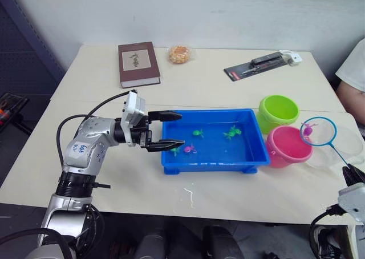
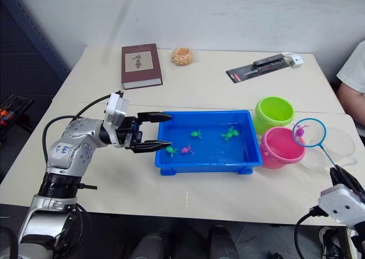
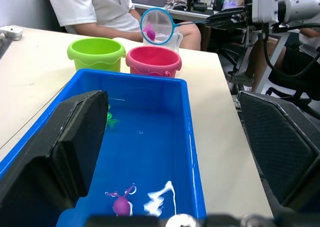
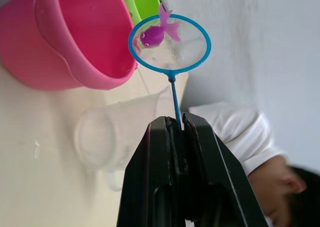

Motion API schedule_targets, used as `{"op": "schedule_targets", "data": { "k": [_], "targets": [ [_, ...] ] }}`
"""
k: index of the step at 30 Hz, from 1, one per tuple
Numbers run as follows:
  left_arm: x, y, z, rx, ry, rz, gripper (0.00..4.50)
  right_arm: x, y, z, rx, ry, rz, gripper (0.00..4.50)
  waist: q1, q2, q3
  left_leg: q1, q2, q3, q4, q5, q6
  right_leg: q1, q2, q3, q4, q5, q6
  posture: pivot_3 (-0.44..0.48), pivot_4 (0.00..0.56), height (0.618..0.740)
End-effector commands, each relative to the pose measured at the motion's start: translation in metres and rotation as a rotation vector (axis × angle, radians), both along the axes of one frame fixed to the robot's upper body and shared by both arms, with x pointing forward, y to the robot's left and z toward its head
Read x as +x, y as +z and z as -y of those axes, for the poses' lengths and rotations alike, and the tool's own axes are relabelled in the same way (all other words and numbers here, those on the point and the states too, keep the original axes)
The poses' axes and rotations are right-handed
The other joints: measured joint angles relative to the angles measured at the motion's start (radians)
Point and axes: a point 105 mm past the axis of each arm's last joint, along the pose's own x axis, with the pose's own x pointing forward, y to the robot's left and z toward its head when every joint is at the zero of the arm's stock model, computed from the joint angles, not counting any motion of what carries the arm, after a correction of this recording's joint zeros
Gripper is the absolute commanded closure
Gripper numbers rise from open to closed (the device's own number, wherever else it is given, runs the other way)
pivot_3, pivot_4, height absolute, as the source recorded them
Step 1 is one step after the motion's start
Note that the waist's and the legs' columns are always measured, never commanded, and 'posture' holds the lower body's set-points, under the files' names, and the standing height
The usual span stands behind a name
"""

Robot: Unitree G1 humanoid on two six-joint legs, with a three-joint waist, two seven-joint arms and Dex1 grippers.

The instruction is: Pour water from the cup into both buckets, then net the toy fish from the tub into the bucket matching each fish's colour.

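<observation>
The blue tub (image 1: 259, 148) sits mid-table with water, four green fish (image 1: 198, 133) and a pink fish (image 1: 189, 149) in it. My left gripper (image 1: 178, 129) is open, its fingers straddling the tub's left end wall. The lime green bucket (image 1: 278, 112) and the pink bucket (image 1: 288, 146) stand at the tub's right end. My right gripper (image 4: 176, 121) is shut on the thin handle of the net (image 4: 169, 42). The net's hoop hovers just right of the pink bucket, over the clear cup (image 1: 337, 152), with a pink fish (image 4: 155, 34) lying in it.
A brown book (image 1: 137, 63), a bagged snack (image 1: 180, 54) and a black packaged tool (image 1: 256, 65) lie at the table's far side. A person in a white shirt (image 1: 355, 68) sits at the right edge. A water spill (image 1: 190, 195) marks the near table.
</observation>
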Motion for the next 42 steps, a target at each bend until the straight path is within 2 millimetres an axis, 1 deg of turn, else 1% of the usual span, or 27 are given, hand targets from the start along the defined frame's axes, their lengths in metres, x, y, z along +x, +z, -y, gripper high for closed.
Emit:
{"op": "schedule_targets", "data": {
  "k": [1,3,5,9,13,16,18,20,21,22,24,25,27,28,31,32,33,34,35,37,38,39,41,42],
  "targets": [
    [-0.006,0.007,0.003,-0.01,-0.013,0.032,0.06,-0.004,0.002,-0.006,-0.184,0.03,0.052,4.5,0.0,0.0,0.0,0.0,0.0,0.0,0.0,0.0,0.0,0.0,0.0,0.0,0.0,0.0,0.0,0.0,0.15,0.738],
    [-0.006,0.007,0.004,-0.011,-0.012,0.031,0.06,-0.004,0.002,-0.008,-0.231,0.041,0.077,4.5,0.0,0.0,0.0,0.0,0.0,0.0,0.0,0.0,0.0,0.0,0.0,0.001,0.0,0.0,0.0,0.0,0.15,0.738],
    [-0.006,0.008,0.004,-0.014,-0.008,0.032,0.06,-0.006,-0.005,-0.006,-0.224,0.04,0.06,4.5,-0.001,0.0,0.0,0.0,0.0,0.0,0.0,0.0,0.0,0.0,0.0,0.002,0.0,0.0,0.0,0.0,0.15,0.738],
    [-0.006,0.01,0.006,-0.019,-0.007,0.031,0.06,-0.007,0.0,-0.002,-0.315,0.05,0.077,4.5,-0.001,0.0,0.0,0.0,0.0,0.001,0.0,0.0,0.0,0.0,0.0,0.003,0.0,0.0,0.0,0.0,0.15,0.738],
    [-0.007,0.01,0.005,-0.016,-0.006,0.026,0.06,-0.006,-0.004,0.002,-0.329,0.032,0.051,4.5,-0.001,0.0,0.0,0.001,0.0,0.001,0.0,0.0,0.0,0.0,0.0,0.003,0.0,0.0,0.0,0.0,0.15,0.738],
    [-0.006,0.009,0.004,-0.015,-0.004,0.021,0.06,-0.003,0.003,-0.001,-0.338,0.031,0.09,4.5,-0.002,0.0,0.0,0.0,0.0,0.001,0.0,0.0,0.0,0.0,0.001,0.003,0.0,0.0,0.0,0.0,0.15,0.738],
    [-0.007,0.009,0.005,-0.015,-0.007,0.019,0.06,-0.001,0.002,-0.007,-0.331,0.058,0.09,4.5,-0.002,0.0,0.0,0.0,0.0,0.001,0.0,0.0,0.0,0.0,0.001,0.004,0.0,0.0,0.0,0.0,0.15,0.738],
    [-0.007,0.009,0.006,-0.015,-0.008,0.018,0.06,-0.001,0.005,-0.003,-0.337,0.043,0.103,4.5,-0.002,0.0,0.0,0.0,0.0,0.001,0.0,0.0,0.0,0.0,0.001,0.003,0.0,0.0,0.0,0.0,0.15,0.738],
    [-0.007,0.01,0.006,-0.017,-0.007,0.019,0.06,-0.002,0.009,0.007,-0.344,-0.005,0.113,4.5,-0.002,0.0,0.0,0.0,0.0,0.001,0.0,0.0,0.0,0.0,0.001,0.003,0.0,0.0,0.0,0.0,0.15,0.738],
    [-0.007,0.01,0.006,-0.019,-0.007,0.018,0.06,-0.002,0.009,0.006,-0.343,0.005,0.108,4.5,-0.002,0.0,0.0,0.0,0.0,0.001,0.0,0.0,0.0,0.0,0.001,0.004,0.0,0.0,0.0,0.0,0.15,0.738],
    [-0.007,0.01,0.008,-0.018,-0.014,0.015,0.06,-0.002,-0.002,-0.012,-0.324,0.095,0.069,4.5,-0.002,0.0,0.0,0.0,0.0,0.001,0.0,0.0,0.0,0.0,0.001,0.004,0.0,0.0,0.0,0.0,0.15,0.738],
    [-0.007,0.009,0.008,-0.017,-0.015,0.015,0.06,-0.003,-0.002,-0.011,-0.322,0.085,0.07,4.5,-0.002,0.0,0.0,0.0,0.0,0.001,0.0,0.0,0.0,0.0,0.001,0.003,0.0,0.0,0.0,0.0,0.15,0.738],
    [-0.006,0.01,0.008,-0.022,-0.009,0.018,0.06,-0.002,0.008,0.007,-0.337,-0.007,0.108,4.5,-0.002,0.0,0.0,0.0,0.0,0.001,0.0,0.0,0.0,0.0,0.001,0.004,0.0,0.0,0.0,0.0,0.15,0.738],
    [-0.005,0.011,0.008,-0.024,-0.007,0.018,0.06,-0.001,0.01,0.009,-0.343,-0.017,0.114,4.5,-0.002,0.0,0.0,0.001,0.0,0.001,0.0,0.0,0.0,0.0,0.001,0.004,0.0,0.0,0.0,0.0,0.15,0.738],
    [-0.006,0.01,0.008,-0.022,-0.01,0.016,0.06,0.002,0.007,-0.004,-0.323,0.04,0.108,4.5,-0.002,0.0,0.0,0.001,0.0,0.001,0.0,0.0,0.0,0.0,0.001,0.004,0.0,0.0,0.0,0.0,0.15,0.738],
    [-0.006,0.009,0.008,-0.022,-0.01,0.016,0.06,0.002,0.007,-0.006,-0.317,0.044,0.11,4.5,-0.002,0.0,0.0,0.0,0.0,0.001,0.0,0.0,0.0,0.0,0.001,0.004,0.0,0.0,0.0,0.0,0.15,0.738],
    [-0.005,0.009,0.008,-0.022,-0.007,0.016,0.06,0.003,0.013,-0.003,-0.302,0.025,0.135,4.5,-0.002,0.0,0.0,0.0,0.0,0.001,0.0,0.0,0.0,0.0,0.001,0.004,0.0,0.0,0.0,0.0,0.15,0.738],
    [-0.005,0.009,0.006,-0.02,-0.002,0.016,0.06,0.006,0.023,-0.002,-0.263,0.017,0.172,4.5,-0.002,0.0,0.0,0.0,0.0,0.001,0.0,0.0,0.0,0.0,0.001,0.004,0.0,0.0,0.0,0.0,0.15,0.738],
    [-0.005,0.009,0.004,-0.017,0.003,0.017,0.06,0.01,0.03,-0.003,-0.189,0.027,0.194,4.5,-0.002,0.0,0.0,0.0,0.0,0.001,0.0,0.0,0.0,0.0,0.001,0.004,0.0,0.0,0.0,0.0,0.15,0.738],
    [-0.004,0.008,-0.002,-0.003,0.018,0.016,0.06,0.021,0.037,-0.014,0.013,0.096,0.185,4.5,-0.008,0.0,0.0,0.001,0.0,0.001,0.0,0.0,0.0,0.001,0.001,0.004,0.001,0.0,0.0,0.0,0.15,0.738],
    [-0.003,0.007,-0.006,0.005,0.029,0.014,0.06,0.027,0.039,-0.023,0.13,0.148,0.16,4.5,-0.011,0.0,0.0,0.002,0.0,0.002,0.0,0.0,0.0,0.001,0.001,0.004,0.001,0.0,0.0,0.0,0.15,0.738],
    [-0.002,0.005,-0.013,0.018,0.047,0.011,0.06,0.035,0.044,-0.036,0.269,0.217,0.131,4.5,-0.016,0.0,0.0,0.002,0.001,0.002,0.0,0.0,0.0,0.001,0.001,0.004,0.001,0.0,0.0,0.0,0.15,0.738],
    [-0.001,0.003,-0.025,0.039,0.079,0.005,0.06,0.048,0.053,-0.056,0.443,0.32,0.068,4.5,-0.028,0.0,0.0,0.002,0.002,0.001,0.0,0.0,0.0,0.001,0.002,0.004,0.002,0.0,0.0,0.0,0.15,0.738],
    [0.0,0.002,-0.033,0.051,0.102,0.004,0.06,0.055,0.058,-0.071,0.526,0.379,0.02,4.5,-0.028,0.0,0.0,0.002,0.002,0.0,0.0,0.001,0.0,0.001,0.002,0.004,0.002,0.0,0.0,0.0,0.15,0.738]
  ]
}}
